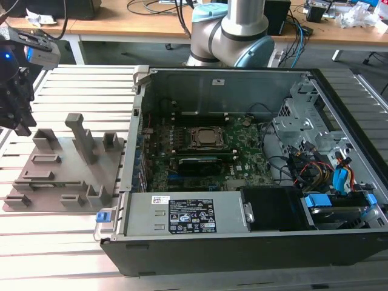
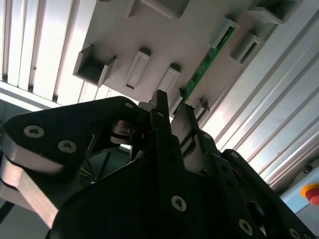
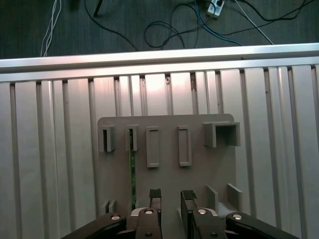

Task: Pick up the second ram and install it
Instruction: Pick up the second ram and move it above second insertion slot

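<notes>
Black fingers, spread apart with nothing between them, hovering over one end of the grey holder plate. Not yet astride the second ram, but offset to its side, by the look of the first wrist view. Slim and green, standing on edge in the plate, lodged between small brackets at the plate's two ends, in the second slot row in from one side edge. Probably best to slide sideways across the plate to bring that thin edge mid-gap. Keep the pads parallel to the board's flat faces and descend straight. Close near mid-length, clear of the plate's brackets, and lift straight up to avoid jamming or bending. Under the plate, the slatted metal table. Just beside the plate, on the exterior view's right, the open computer case.
</notes>
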Robot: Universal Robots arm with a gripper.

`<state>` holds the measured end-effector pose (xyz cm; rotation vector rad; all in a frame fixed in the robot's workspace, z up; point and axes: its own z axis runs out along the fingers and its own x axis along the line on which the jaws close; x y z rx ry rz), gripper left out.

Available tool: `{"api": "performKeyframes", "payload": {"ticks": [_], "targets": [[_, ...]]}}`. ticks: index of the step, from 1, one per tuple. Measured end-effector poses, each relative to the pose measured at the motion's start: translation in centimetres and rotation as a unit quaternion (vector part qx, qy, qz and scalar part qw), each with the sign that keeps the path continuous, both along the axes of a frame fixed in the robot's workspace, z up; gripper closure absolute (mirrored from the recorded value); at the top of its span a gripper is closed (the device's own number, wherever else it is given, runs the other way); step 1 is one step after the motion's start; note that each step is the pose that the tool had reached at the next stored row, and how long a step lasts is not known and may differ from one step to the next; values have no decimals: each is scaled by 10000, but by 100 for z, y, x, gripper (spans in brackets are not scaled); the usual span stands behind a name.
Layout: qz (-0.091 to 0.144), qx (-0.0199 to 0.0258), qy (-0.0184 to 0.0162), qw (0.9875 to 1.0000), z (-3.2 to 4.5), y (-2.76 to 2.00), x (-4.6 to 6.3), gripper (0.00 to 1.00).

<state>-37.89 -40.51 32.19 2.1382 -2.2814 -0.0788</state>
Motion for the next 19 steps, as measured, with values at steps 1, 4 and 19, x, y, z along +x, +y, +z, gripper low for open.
{"api": "performKeyframes", "payload": {"ticks": [1, 4, 19], "targets": [[0, 0, 0, 10000, -5, 0, 0, 70], [-1, 0, 0, 10000, -50, 0, 0, 70], [0, 0, 0, 10000, -188, 0, 0, 70]]}}
